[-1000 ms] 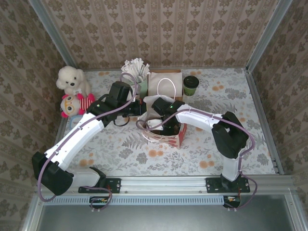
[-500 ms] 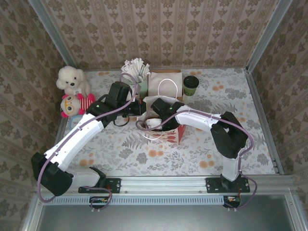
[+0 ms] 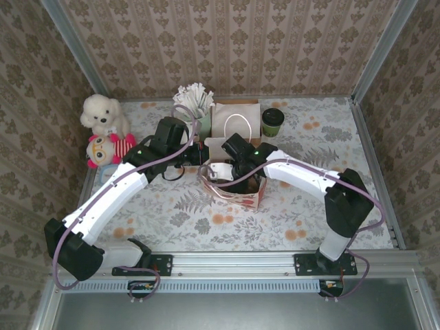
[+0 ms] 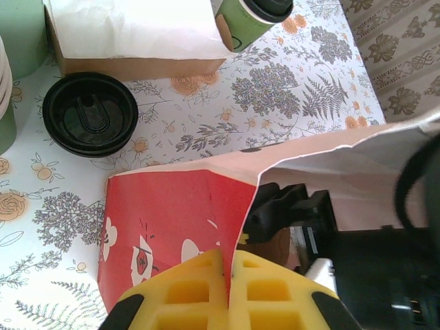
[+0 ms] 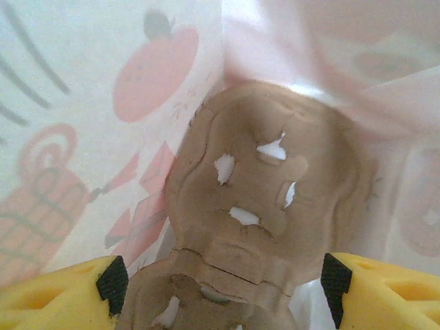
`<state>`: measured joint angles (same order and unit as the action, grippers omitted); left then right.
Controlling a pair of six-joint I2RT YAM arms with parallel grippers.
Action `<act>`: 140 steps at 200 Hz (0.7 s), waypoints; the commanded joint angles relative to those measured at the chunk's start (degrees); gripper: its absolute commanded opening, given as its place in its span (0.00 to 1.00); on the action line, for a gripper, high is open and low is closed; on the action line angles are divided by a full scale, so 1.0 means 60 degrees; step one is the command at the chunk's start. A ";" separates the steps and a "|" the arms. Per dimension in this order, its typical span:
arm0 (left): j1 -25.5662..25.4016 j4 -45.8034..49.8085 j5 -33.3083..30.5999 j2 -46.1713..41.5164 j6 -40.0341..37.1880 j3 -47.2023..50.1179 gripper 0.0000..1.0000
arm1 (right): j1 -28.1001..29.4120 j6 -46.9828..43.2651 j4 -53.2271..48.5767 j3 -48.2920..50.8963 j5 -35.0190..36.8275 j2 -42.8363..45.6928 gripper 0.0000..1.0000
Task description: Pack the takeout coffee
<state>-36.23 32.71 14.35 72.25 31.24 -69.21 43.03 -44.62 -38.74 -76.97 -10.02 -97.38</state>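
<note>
- Top external: the left gripper point(image 3: 197, 157) reaches from the left to the far-left rim of a red-and-white paper bag point(image 3: 249, 198) that stands mid-table.
- The right gripper point(image 3: 230, 177) is lowered into the bag's open mouth. Its jaws cannot be read from this angle.
- The coffee cup point(image 3: 273, 122), green with a dark top, stands upright on the table point(image 3: 330, 144) towards the back. It is behind the bag and just right of a brown box point(image 3: 236, 113) lined with white paper. It is outside the bag and clear of both grippers.
- Left wrist: the yellow fingers point(image 4: 185, 299) are pressed together, pinching the bag's red edge between them.
- A round black lid point(image 4: 89, 113) lies flat on the table beyond the bag, in front of the brown box. The coffee cup appears at the top edge, beside the box's right end.
- The dark body of the right arm sits inside the bag.
- Right wrist: the view is from inside the bag, with the print showing faintly through its walls.
- The jaws stand wide apart. The near end of a brown moulded-pulp cup carrier point(image 5: 268, 199) lies between the yellow fingers point(image 5: 55, 292), with a small gap at the right finger. The carrier rests low in the bag.
</note>
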 commanded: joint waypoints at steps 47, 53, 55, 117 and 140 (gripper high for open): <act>0.0078 -0.0350 -0.0055 -0.0220 -0.0195 0.0124 0.00 | -0.0172 0.0746 0.1172 0.0301 -0.0425 0.1678 1.00; 0.0076 -0.0365 -0.0049 -0.0220 -0.0196 0.0125 0.00 | -0.0192 0.0782 0.1238 0.0329 -0.0425 0.1803 1.00; 0.0080 -0.0364 -0.0052 -0.0220 -0.0194 0.0143 0.00 | -0.0193 0.0785 0.1241 0.0332 -0.0436 0.1854 1.00; 0.0076 -0.0251 -0.0111 -0.0139 -0.0026 -0.0012 0.00 | -0.0403 0.1977 0.3173 0.1062 -0.1249 0.3801 1.00; 0.0076 -0.0248 -0.0151 -0.0081 0.0235 -0.0074 0.00 | -0.0396 0.2628 0.4833 0.1859 -0.1245 0.4520 1.00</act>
<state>-36.16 31.22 14.15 71.99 31.33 -68.75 40.75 -34.46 -20.99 -69.67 -14.48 -74.46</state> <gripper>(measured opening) 0.047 0.999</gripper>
